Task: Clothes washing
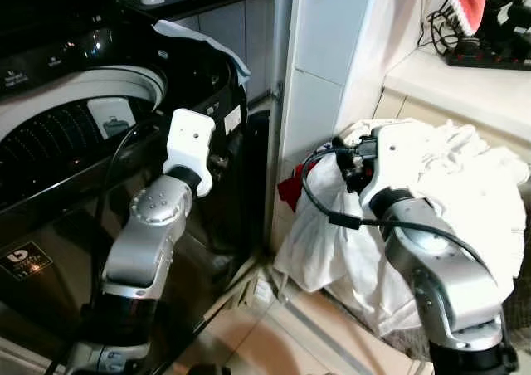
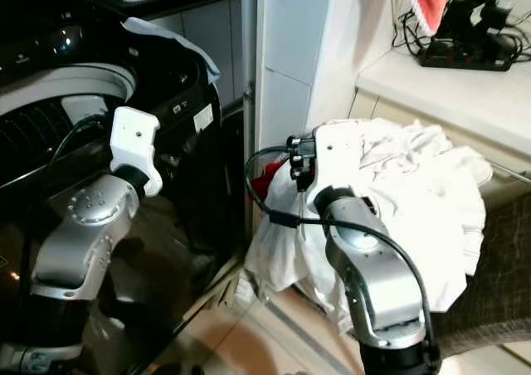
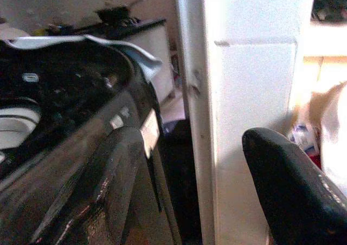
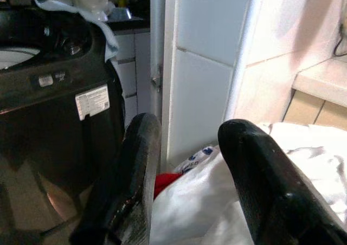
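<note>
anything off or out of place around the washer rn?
Yes: a pale blue cloth is draped over the back corner of the black washing machine, hanging off its edge. The white laundry heap bulges over its basket, and a red item pokes out at the wall side. Nothing looks spilled.

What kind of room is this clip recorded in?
Most likely a home laundry corner. A black top-loading washing machine stands open on the left, a heap of white laundry sits to the right of a white tiled pillar, and a power strip lies on the ledge behind.
</note>
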Robot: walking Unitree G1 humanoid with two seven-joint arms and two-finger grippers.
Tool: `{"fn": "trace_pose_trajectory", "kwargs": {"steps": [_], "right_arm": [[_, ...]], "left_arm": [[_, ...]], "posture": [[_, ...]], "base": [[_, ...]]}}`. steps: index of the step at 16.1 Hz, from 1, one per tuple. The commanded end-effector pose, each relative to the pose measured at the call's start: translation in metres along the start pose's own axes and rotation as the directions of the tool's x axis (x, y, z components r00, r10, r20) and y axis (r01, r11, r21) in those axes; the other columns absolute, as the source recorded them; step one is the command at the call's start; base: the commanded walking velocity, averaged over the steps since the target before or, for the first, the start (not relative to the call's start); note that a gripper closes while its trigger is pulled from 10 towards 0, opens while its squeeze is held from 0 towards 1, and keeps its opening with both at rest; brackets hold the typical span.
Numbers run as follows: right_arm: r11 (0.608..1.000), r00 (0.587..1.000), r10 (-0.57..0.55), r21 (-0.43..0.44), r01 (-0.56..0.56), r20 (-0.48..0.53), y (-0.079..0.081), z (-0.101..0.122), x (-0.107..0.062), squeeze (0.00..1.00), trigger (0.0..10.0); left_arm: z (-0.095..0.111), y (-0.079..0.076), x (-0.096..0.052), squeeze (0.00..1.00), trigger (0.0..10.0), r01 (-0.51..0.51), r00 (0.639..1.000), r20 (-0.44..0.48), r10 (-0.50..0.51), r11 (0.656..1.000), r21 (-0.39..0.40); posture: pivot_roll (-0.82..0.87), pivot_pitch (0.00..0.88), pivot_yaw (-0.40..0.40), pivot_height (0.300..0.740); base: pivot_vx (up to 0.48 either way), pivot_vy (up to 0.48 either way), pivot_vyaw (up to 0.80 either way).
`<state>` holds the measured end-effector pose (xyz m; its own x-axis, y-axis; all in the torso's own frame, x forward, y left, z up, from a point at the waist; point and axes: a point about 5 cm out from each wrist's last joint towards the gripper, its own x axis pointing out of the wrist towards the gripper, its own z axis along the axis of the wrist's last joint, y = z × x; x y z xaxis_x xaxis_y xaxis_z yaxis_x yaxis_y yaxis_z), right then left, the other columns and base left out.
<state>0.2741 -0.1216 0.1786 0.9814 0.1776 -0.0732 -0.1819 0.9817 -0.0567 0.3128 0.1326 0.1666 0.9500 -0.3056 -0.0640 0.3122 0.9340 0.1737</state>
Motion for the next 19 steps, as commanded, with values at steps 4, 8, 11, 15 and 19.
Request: {"fn": "trace_pose_trajectory", "kwargs": {"steps": [4, 8, 11, 15, 19], "right_arm": [[1.000, 0.996, -0.002, -0.015, 0.001, -0.091, -0.001, -0.024, 0.000, 0.00, 10.0], [0.999, 0.993, 0.034, -0.014, -0.036, -0.113, 0.003, -0.032, 0.000, 0.00, 10.0], [0.970, 0.963, 0.242, 0.010, -0.242, -0.120, 0.021, -0.045, -0.003, 0.00, 10.0], [0.965, 0.939, 0.253, -0.006, -0.262, -0.233, 0.022, -0.072, -0.003, 0.00, 10.0], [0.958, 0.936, 0.280, -0.003, -0.287, -0.215, 0.025, -0.076, -0.007, 0.00, 10.0]], "left_arm": [[-0.022, -0.008, -0.002, 0.00, 10.0, 0.053, 0.995, -0.081, -0.051, 0.998, 0.021], [-0.033, -0.010, -0.004, 0.00, 10.0, 0.097, 0.988, -0.121, -0.092, 0.995, 0.038], [-0.059, -0.005, -0.009, 0.00, 10.0, 0.080, 0.972, -0.226, -0.064, 0.995, 0.061], [-0.089, -0.003, -0.018, 0.00, 10.0, 0.070, 0.948, -0.316, -0.047, 0.996, 0.062], [-0.098, -0.006, -0.024, 0.00, 10.0, 0.082, 0.942, -0.330, -0.059, 0.995, 0.059]], "posture": [[0.02, 0.000, 0.025, 0.740], [0.01, 0.000, 0.030, 0.740], [0.01, 0.000, 0.033, 0.740], [0.02, 0.000, 0.028, 0.740], [0.03, 0.000, 0.026, 0.740]], "base": [[0.000, 0.000, 0.00], [0.000, 0.000, 0.00], [0.000, 0.000, 0.00], [0.000, 0.000, 0.00], [0.000, 0.000, 0.00]]}}
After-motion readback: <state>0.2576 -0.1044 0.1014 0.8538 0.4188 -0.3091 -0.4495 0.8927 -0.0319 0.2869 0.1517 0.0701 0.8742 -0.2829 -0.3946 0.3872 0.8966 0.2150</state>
